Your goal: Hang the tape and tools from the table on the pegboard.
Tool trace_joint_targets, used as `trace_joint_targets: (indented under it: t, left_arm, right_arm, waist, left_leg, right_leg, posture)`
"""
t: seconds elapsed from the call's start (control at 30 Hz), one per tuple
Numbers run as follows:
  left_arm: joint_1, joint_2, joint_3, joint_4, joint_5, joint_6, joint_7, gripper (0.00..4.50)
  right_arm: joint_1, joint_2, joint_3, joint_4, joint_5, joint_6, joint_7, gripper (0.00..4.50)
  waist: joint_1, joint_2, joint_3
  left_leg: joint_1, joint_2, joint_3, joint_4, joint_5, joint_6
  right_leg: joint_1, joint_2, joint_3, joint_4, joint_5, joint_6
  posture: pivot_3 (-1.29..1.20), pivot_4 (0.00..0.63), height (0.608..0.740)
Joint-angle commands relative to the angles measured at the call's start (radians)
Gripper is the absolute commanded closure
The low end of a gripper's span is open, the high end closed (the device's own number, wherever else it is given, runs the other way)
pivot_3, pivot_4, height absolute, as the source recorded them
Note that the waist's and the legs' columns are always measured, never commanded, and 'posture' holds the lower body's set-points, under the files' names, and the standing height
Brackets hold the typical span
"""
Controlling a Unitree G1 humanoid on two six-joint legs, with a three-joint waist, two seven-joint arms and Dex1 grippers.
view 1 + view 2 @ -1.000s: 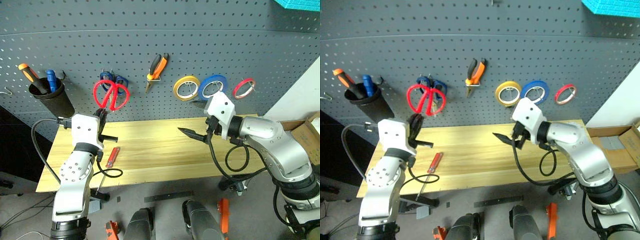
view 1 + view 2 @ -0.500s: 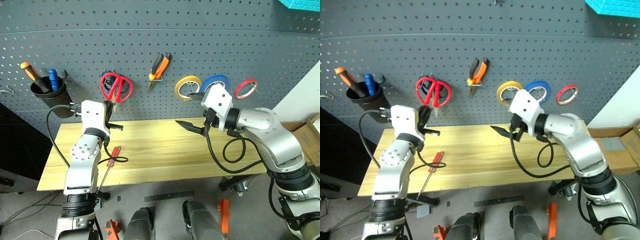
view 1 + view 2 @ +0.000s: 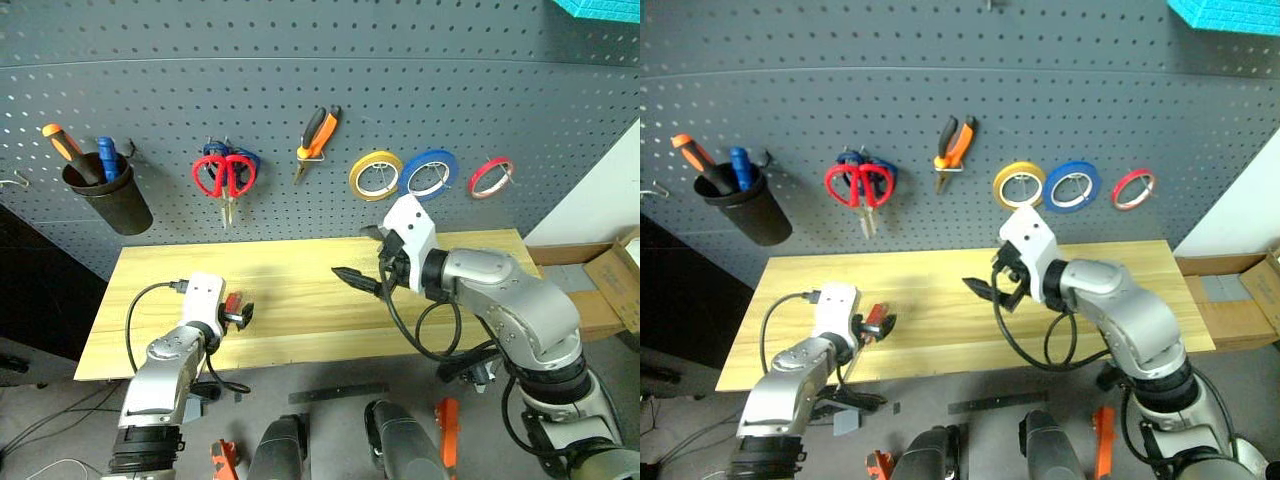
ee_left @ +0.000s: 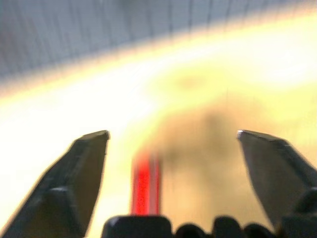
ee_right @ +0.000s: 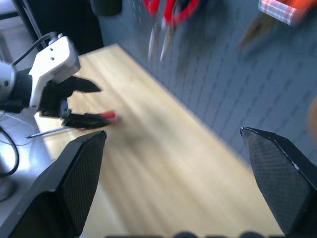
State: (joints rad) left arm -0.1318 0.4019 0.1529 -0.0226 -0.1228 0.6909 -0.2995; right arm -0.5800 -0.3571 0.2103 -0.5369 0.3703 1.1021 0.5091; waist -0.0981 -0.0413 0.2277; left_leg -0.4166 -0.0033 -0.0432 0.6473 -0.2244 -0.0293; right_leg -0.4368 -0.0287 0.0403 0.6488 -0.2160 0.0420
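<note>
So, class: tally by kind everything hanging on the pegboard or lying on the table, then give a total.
Tape rolls: 3 (yellow roll, blue roll, red tape)
Scissors: 2 (red scissors, blue scissors)
Pliers: 1
Cup: 1
Screwdrivers: 3 (two in cup, one on table)
Total: 10

Silver-grey arms w/ white wrist blocks, looping black cables, black two-finger left gripper (image 3: pixel 240 314) & right gripper (image 3: pixel 362 260).

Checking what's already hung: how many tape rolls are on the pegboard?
3, in a row on the pegboard at right: yellow roll, then blue roll, then the red tape furthest right.
</note>
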Motion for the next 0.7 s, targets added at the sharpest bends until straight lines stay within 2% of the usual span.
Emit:
trace_joint_targets:
  t: [0.03,0.17,0.3,0.5,0.63,0.7]
  left_arm:
    - [-0.070,0.039,0.046,0.038,-0.039,0.103,-0.021,0.01]
    - [-0.174,0.096,0.011,0.214,-0.035,0.142,-0.080,0.01]
    - [-0.257,0.106,-0.041,0.369,-0.022,0.140,-0.124,0.01]
    - [-0.315,0.112,-0.126,0.483,0.001,0.127,-0.188,0.01]
    - [-0.295,0.126,-0.150,0.503,0.018,0.124,-0.208,0.86]
    - [-0.284,0.123,-0.147,0.504,0.022,0.122,-0.201,1.59]
  right_arm:
    - [-0.012,0.049,-0.023,-0.066,0.039,0.127,-0.062,0.00]
    - [-0.030,0.092,-0.001,-0.059,0.047,0.180,-0.099,0.00]
    - [-0.049,0.093,0.018,-0.045,0.059,0.192,-0.099,0.00]
    - [-0.093,0.080,0.035,-0.014,0.071,0.186,-0.076,0.00]
    - [-0.124,0.092,0.016,0.013,0.092,0.189,-0.065,0.00]
    - [-0.132,0.094,0.010,0.022,0.102,0.180,-0.061,0.00]
  waist:
    - [0.002,0.000,0.000]
    - [-0.001,0.000,0.000]
    - [-0.002,0.000,0.000]
    - [-0.002,0.001,0.000]
    - [-0.010,0.001,0.000]
    - [-0.014,0.001,0.000]
  left_leg:
    - [0.000,0.000,-0.001,0.000,0.000,0.000]
    - [0.001,0.000,0.000,0.001,0.000,0.001]
    - [0.001,0.000,0.000,-0.001,0.000,0.000]
    - [0.000,0.000,0.000,-0.002,0.000,0.000]
    - [0.000,0.000,0.000,-0.002,0.000,0.000]
    - [0.001,0.000,0.001,-0.002,0.000,0.000]
  right_leg:
    - [0.000,0.000,0.000,0.000,0.000,0.000]
    - [0.001,0.001,0.000,0.000,0.000,0.000]
    - [0.000,0.000,0.001,-0.001,0.001,-0.001]
    - [-0.001,-0.001,0.000,-0.001,0.003,-0.005]
    - [-0.001,-0.001,0.001,-0.001,0.003,-0.005]
    - [-0.001,-0.001,0.001,-0.001,0.003,-0.005]
  posture:
    - [-0.17,0.212,0.740]
    - [-0.17,0.222,0.740]
    - [-0.17,0.225,0.740]
    - [-0.18,0.228,0.740]
    - [-0.18,0.225,0.740]
    - [-0.18,0.218,0.740]
